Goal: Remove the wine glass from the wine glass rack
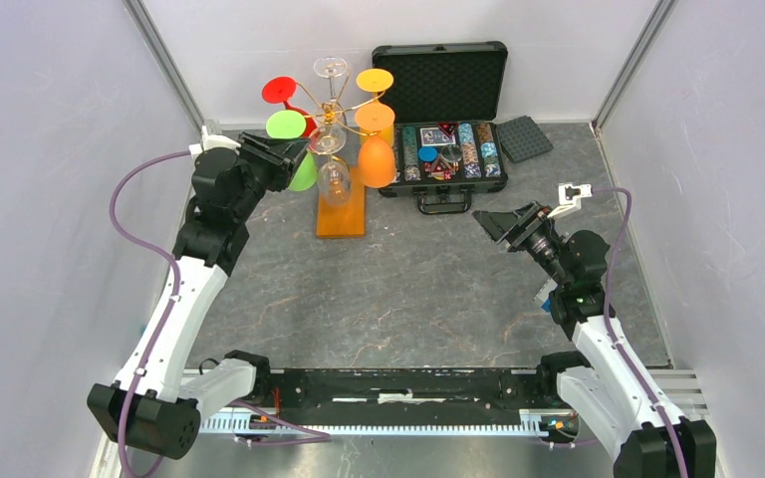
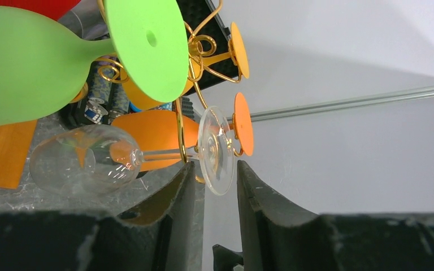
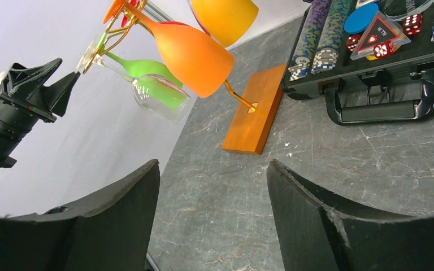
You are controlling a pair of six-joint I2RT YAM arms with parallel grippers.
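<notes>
Straddling the clear glass (image 2: 79,161) foot, left gripper (image 2: 215,166) fingers spread | glass hangs on rack (image 2: 179,132) | right gripper (image 3: 213,164) gaping above table (image 3: 344,169) | chip case (image 3: 384,107) plaque text too tiny lol

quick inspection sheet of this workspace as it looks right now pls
surface: grey stone-pattern tabletop, no spills seen
job's things: wine glass rack upright at the far side, hung with clear, green, red and orange glasses; a clear wine glass hangs by its foot
clutter: open poker chip case right of the rack; black textured pad beside it
grippers: left tool open, fingertips either side of the clear glass's foot; right tool open, empty, above bare tabletop
cables: purple cable along the left arm, second cable along the right
surroundings: white walls on three sides
</notes>
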